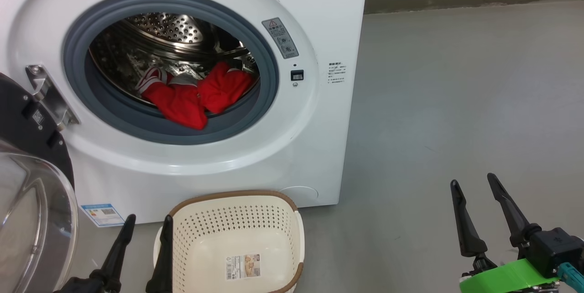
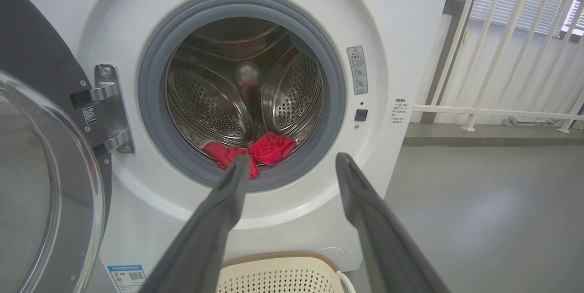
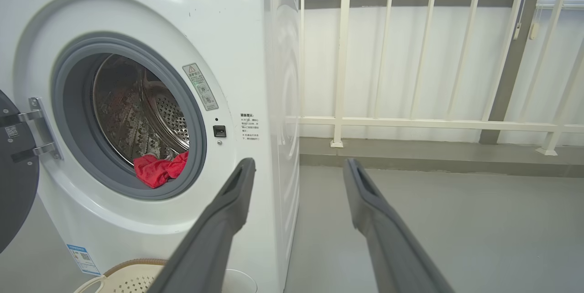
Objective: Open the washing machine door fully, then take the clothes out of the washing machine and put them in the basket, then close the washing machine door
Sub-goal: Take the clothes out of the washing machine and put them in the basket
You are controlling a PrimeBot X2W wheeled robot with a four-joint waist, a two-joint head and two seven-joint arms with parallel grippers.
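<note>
Red clothes point(image 1: 191, 96) with a striped band lie in the washing machine's point(image 1: 319, 33) mouth.
Door point(image 1: 27, 201) wide open, cream basket point(image 1: 237, 238) on the floor below; left gripper point(image 1: 149, 217) and right gripper point(image 1: 473, 180) both spread, empty.

The white front-loading washing machine point(image 1: 315, 147) stood with its round washing machine door point(image 1: 20, 119) swung wide open on the hinge at its left, black rim and clear glass bowl showing. Red clothes point(image 1: 191, 96) with a striped band lay heaped inside, at the drum's front lip. The cream perforated basket point(image 1: 232, 194) sat upright on the floor just before the machine.
</note>
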